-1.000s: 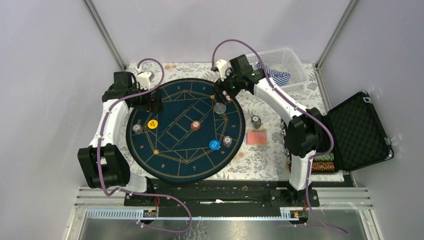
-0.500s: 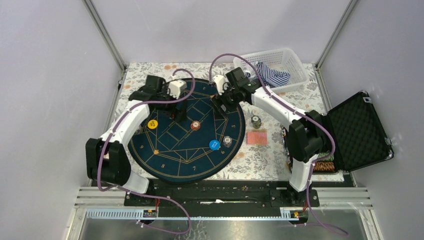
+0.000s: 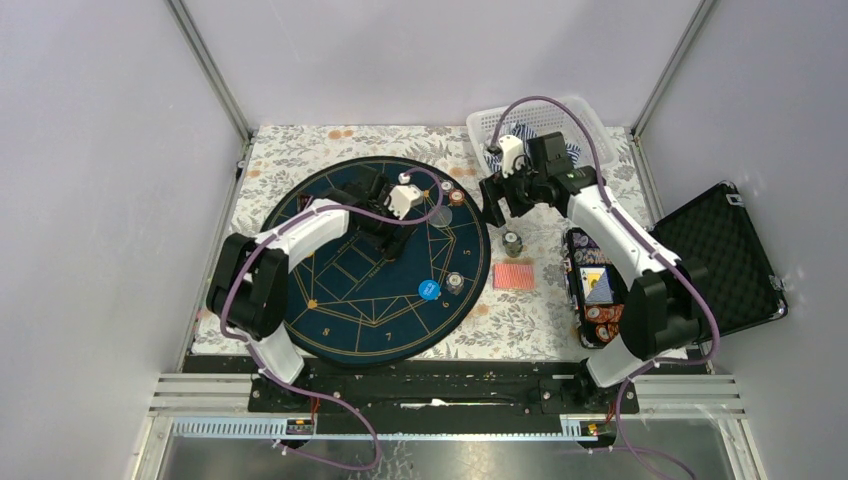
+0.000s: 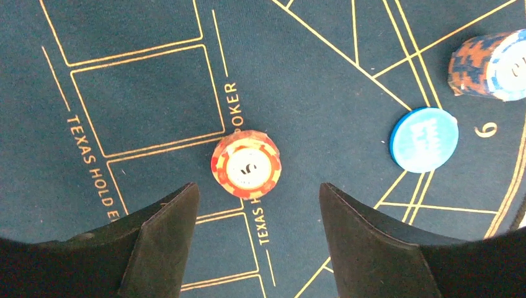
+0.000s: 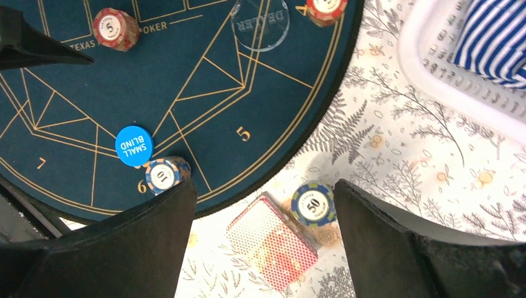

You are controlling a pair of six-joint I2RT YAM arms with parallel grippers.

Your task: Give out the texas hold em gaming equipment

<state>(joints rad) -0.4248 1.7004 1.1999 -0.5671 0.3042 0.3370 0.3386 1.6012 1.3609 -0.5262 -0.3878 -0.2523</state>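
My left gripper (image 3: pixel 390 244) is open low over the middle of the navy mat (image 3: pixel 330 310). An orange-white chip stack marked 5 (image 4: pixel 246 164) stands just ahead of its open fingertips (image 4: pixel 186 192). A blue disc (image 4: pixel 424 139) and a chip stack marked 10 (image 3: pixel 455 283) lie near the mat's right edge. My right gripper (image 3: pixel 493 210) is open above the cloth beside the mat. Under it are a chip stack marked 50 (image 5: pixel 313 205) and the red-backed cards (image 5: pixel 273 242). The orange disc is hidden.
A white basket (image 3: pixel 590 120) with striped cloth (image 5: pixel 496 31) stands at the back right. An open black case (image 3: pixel 720 260) with chips and cards lies at the right. A clear dealer disc (image 5: pixel 260 22) and another chip stack (image 5: pixel 327 7) sit on the mat's far right.
My left arm swung from the mat's left edge to its middle, over the 5 stack. My right arm moved right, off the mat, to above the 50 stack and cards.
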